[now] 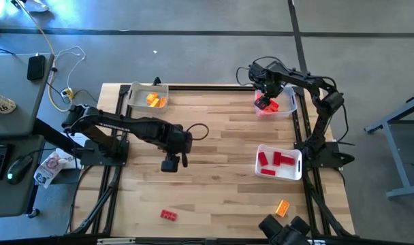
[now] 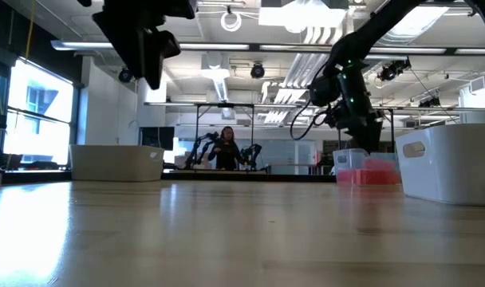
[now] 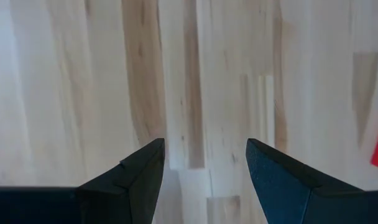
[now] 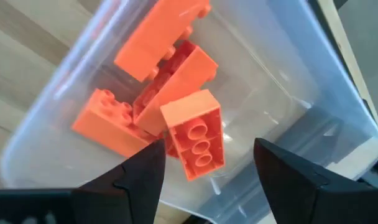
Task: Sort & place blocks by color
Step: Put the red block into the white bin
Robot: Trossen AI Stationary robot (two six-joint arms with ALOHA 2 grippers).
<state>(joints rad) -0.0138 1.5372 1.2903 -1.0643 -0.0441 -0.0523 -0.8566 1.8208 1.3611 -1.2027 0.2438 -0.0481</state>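
Right tool hangs over the clear tray at the desk's far right corner, fingers apart, holding nothing. Orange-red blocks lie piled inside that tray, one underside-up just beyond the fingertips. Left tool hovers above bare desk, well apart from the clear tray, fingers apart, empty. Red blocks sit in a white tray nearer than the clear tray. Yellow-orange blocks fill a tray at the far left corner. One red block and one orange block lie loose near the desk's front edge.
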